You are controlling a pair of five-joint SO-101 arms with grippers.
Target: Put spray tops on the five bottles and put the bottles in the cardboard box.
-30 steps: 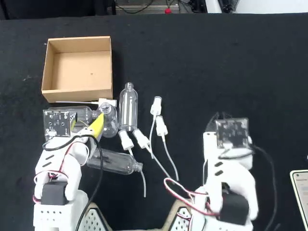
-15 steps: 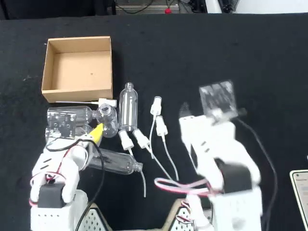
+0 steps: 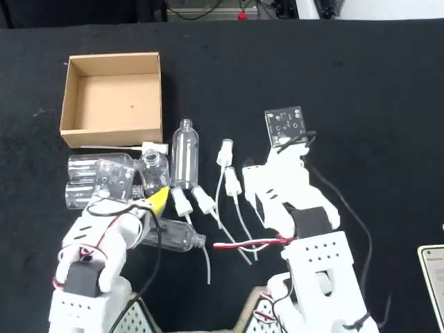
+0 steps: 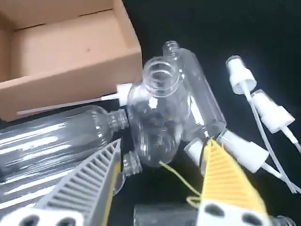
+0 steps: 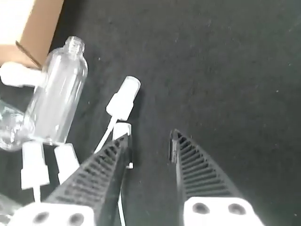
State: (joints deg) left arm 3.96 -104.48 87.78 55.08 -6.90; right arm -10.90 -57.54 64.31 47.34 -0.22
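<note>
Your upright bottle [image 4: 157,117] stands open-necked just beside the cardboard box [image 3: 111,137], with other bottles [image 3: 184,152] lying against it. Your left end effector [image 4: 162,155] sits low with its jaws wide either side of that bottle, gripping nothing. Your right end effector [image 5: 149,136] is open and empty, pitched down over the bench [image 3: 361,83], one fingertip above a loose spray top [image 5: 123,99].

Clear bottles [image 3: 184,154] and white spray tops [image 3: 225,152] lie loose beside the open cardboard box [image 3: 111,135] on the black table [image 3: 361,83]. The left arm [image 3: 97,243] is over the bottles, the right arm [image 3: 291,201] beside the spray tops
</note>
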